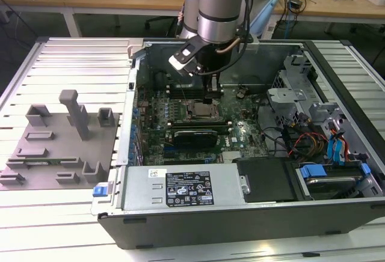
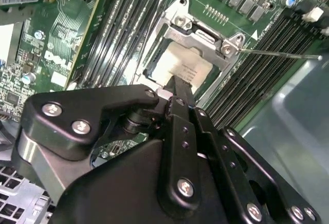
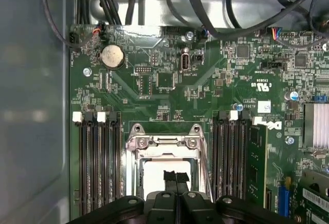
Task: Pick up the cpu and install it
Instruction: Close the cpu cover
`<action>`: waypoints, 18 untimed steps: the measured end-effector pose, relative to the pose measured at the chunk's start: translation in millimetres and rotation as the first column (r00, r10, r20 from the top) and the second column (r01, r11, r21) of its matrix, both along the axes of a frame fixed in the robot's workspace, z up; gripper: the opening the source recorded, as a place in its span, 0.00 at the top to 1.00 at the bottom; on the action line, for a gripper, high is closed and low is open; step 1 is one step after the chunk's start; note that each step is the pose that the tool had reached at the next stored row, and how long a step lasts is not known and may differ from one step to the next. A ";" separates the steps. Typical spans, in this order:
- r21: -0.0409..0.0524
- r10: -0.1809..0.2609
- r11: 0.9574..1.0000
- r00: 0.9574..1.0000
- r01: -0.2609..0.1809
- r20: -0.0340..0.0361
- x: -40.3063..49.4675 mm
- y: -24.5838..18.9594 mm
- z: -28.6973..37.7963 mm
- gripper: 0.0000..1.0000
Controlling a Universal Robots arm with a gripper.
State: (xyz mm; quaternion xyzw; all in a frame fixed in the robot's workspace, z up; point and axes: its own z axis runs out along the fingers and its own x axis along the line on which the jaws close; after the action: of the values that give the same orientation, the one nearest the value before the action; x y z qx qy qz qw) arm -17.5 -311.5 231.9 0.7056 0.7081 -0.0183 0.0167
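The slotted metal counter (image 1: 72, 63) carries an open computer case (image 1: 240, 214), with a grey fixture plate (image 1: 54, 148) lying beside it on the exterior view's left. The arm (image 1: 222, 3) reaches down into the case over the green motherboard (image 3: 205, 90).

In the middle of that board, between the rows of memory slots, sits the metal socket frame (image 3: 167, 142). The cpu (image 3: 154, 175) lies flat inside it, silvery top up, and also appears in the second wrist view (image 2: 175, 62). A thin lever rod (image 2: 277, 54) sticks out to one side of the socket (whether the frame is clamped down cannot be told).

The tool (image 3: 175, 175) has its two black fingertips brought together, with nothing seen between them, and the tips rest on or just above the edge of the chip's top.

As a judgement, pickup and placement look done, with the chip seated in its socket. What may be left is releasing contact and securing the frame.
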 end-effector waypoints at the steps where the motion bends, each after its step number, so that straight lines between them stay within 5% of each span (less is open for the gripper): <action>1: 0.000 0.000 1.000 1.000 0.000 0.000 -0.4 0.0 0.0 0.89; 6: 0.000 0.007 1.000 1.000 -0.007 0.000 -0.4 0.0 0.0 0.89; 10: 0.000 0.090 0.996 0.996 -0.090 0.000 -0.5 0.0 -0.1 0.89; 12: 0.000 0.151 0.989 0.989 -0.151 0.000 -0.4 0.0 -0.2 0.89; 16: 0.000 0.295 0.955 0.955 -0.295 0.000 -0.5 0.0 -0.4 0.89; 18: 0.000 0.329 0.944 0.944 -0.329 0.000 -0.5 0.0 -0.4 0.89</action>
State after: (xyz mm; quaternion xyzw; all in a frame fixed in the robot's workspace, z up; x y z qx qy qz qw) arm -18.0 -311.5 231.5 0.5776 0.8159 -0.0153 0.0196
